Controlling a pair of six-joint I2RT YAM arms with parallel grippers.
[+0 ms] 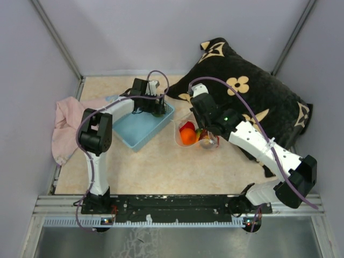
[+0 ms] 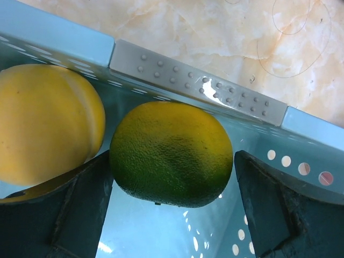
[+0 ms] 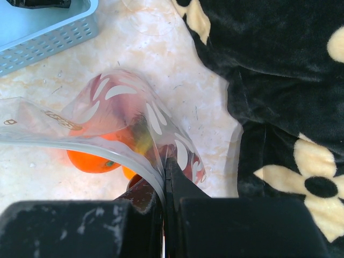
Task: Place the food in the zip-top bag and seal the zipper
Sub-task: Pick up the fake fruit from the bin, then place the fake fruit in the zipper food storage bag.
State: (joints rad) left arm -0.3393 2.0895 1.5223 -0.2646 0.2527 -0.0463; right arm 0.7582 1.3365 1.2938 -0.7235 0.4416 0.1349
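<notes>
My left gripper (image 2: pixel 172 161) is down in the light-blue basket (image 2: pixel 59 40), open. Its dark fingers (image 2: pixel 80 215) stand on either side of a green-yellow citrus fruit (image 2: pixel 172 153). A yellow fruit (image 2: pixel 45 121) lies just left of it. The zip-top bag (image 3: pixel 123 107) stands open on the table with an orange fruit (image 3: pixel 88 161) and red food (image 1: pixel 187 127) inside. My right gripper (image 3: pixel 165 161) is shut on the bag's rim, where the zipper (image 3: pixel 80 142) curves off to the left. From above, the left gripper (image 1: pixel 156 107) is at the basket's far corner and the right gripper (image 1: pixel 207 129) at the bag (image 1: pixel 196 134).
A black pillow (image 1: pixel 252 97) with cream flowers lies at the back right, close against the right arm and the bag. A pink cloth (image 1: pixel 67 126) is bunched at the left edge. The basket (image 1: pixel 134 131) sits between cloth and bag. Grey walls close in the table.
</notes>
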